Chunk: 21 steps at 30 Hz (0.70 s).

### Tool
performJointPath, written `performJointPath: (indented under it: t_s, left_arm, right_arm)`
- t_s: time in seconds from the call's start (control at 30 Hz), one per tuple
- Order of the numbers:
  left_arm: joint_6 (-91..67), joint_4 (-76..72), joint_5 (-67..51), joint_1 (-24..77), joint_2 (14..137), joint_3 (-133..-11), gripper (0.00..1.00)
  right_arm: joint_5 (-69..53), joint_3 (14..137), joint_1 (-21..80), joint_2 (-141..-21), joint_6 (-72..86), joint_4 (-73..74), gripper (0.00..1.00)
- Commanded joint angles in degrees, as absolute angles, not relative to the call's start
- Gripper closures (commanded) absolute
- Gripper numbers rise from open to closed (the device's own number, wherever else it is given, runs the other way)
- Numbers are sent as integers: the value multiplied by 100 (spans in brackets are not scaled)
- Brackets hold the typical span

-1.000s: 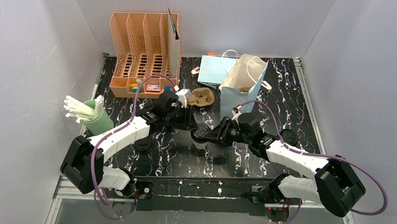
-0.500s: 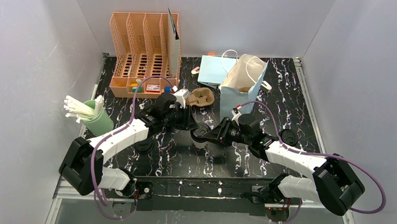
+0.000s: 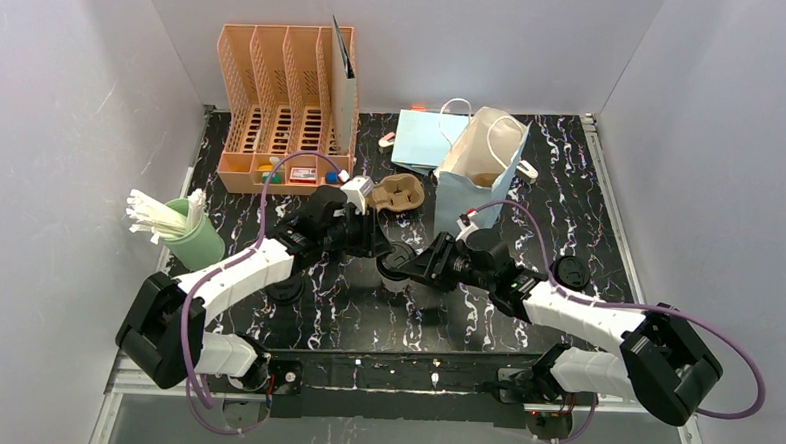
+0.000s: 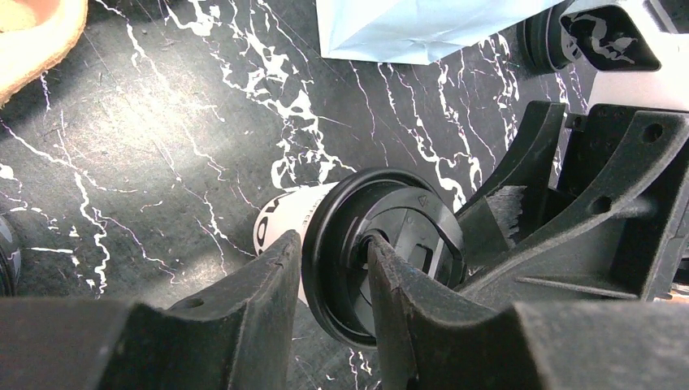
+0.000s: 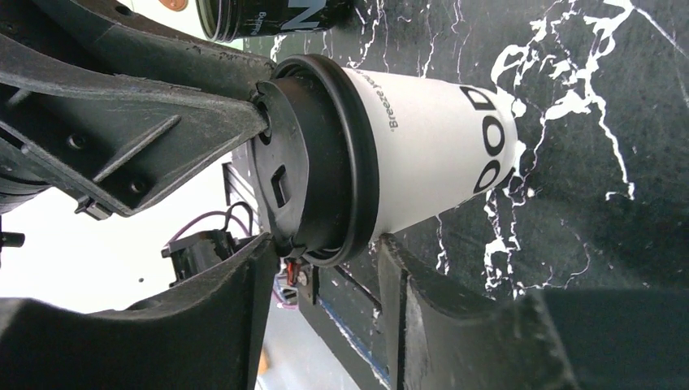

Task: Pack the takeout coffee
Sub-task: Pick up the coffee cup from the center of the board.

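A white takeout coffee cup (image 3: 397, 262) with a black lid stands mid-table between both grippers. My left gripper (image 3: 382, 250) is shut on the lid's rim (image 4: 331, 244), one finger outside it and one on the lid's top (image 4: 390, 244). My right gripper (image 3: 415, 270) comes from the other side. Its jaws are open, straddling the lid's edge (image 5: 329, 244) above the white wall (image 5: 431, 154). Another lidded cup (image 3: 572, 272) stands at the right. One more cup (image 3: 284, 289) is partly hidden under the left arm.
The light-blue paper bag (image 3: 481, 168) stands open behind the grippers, with the brown pulp carrier (image 3: 400, 192) to its left. An orange file organiser (image 3: 284, 107) is at the back left. A green cup of white straws (image 3: 190, 235) is at the left edge.
The right gripper's jaws have eased apart round the lid. Both arms have shifted slightly, and the cup has stayed almost where it was.
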<state>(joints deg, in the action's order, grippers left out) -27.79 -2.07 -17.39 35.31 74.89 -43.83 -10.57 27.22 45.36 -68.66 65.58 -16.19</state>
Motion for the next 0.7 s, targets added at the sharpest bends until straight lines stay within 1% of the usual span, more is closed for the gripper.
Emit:
performJointPath:
  t_s: [0.0,0.1,0.13,0.2,0.23,0.3,0.37,0.43,0.5,0.57,0.67]
  left_arm:
    - [-2658,632,-1662,3620,7679,-4164,65]
    - [-2578,947,-1518,3620,7535,-4499,61]
    - [-2549,1062,-1463,3615,7494,-4639,59]
    - [-2487,1262,-1372,3619,7444,-4923,53]
    - [-2473,1327,-1350,3617,7429,-5069,48]
    - [-2449,1456,-1336,3614,7433,-5379,39]
    - [-2424,1609,-1314,3620,7437,-5752,34]
    - [-2424,1737,-1277,3620,7373,-5966,31]
    - [-2507,1761,-1237,3616,7212,-5984,30]
    - [-2595,1758,-1226,3616,7015,-5867,36]
    - [-2742,1727,-1175,3620,6691,-5502,50]
  right_arm:
    - [-603,2562,4614,-7043,5835,-365,40]
    - [-515,2738,4614,-6565,5598,-158,29]
    - [-474,2847,4614,-6417,5480,-37,23]
    - [-432,3088,4614,-6168,5203,309,6]
    - [-446,3169,4612,-6053,5053,389,2]
    - [-464,3302,4614,-5879,4777,568,2]
    - [-525,3456,4613,-5790,4506,750,2]
    - [-653,3608,4614,-5742,4146,909,2]
    - [-787,3746,4614,-5690,3733,1022,2]
    - [-926,3881,4619,-5623,3331,1087,2]
    - [-897,4150,4724,-5624,2793,1223,2]
